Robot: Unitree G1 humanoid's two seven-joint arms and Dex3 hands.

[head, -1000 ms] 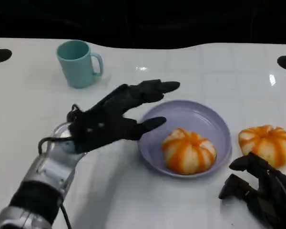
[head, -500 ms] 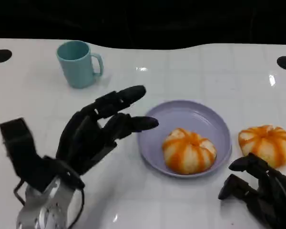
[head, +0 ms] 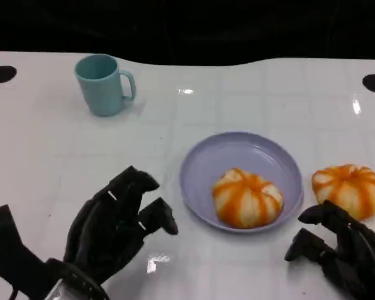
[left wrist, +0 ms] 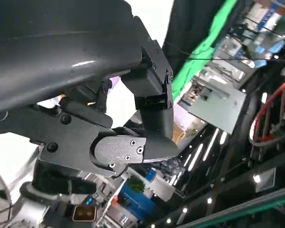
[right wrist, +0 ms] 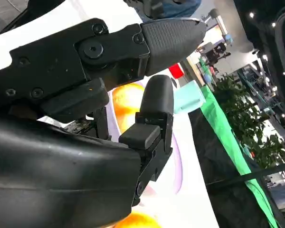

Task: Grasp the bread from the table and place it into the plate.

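1. We had one round orange-striped bread roll sitting inside the shallow lavender plate, so by our reckoning the placing was done for that one.
2. A second striped roll lay on the glossy white table just beside the plate's rim; if it was meant to go in too, that was left.
3. Our black left hand hung well above the table, left of the plate, fingers curled, grasping nothing.
4. Our black right hand sat right by the outer roll, fingers bent, nothing in them.
5. The smooth teal ceramic mug stood well apart.
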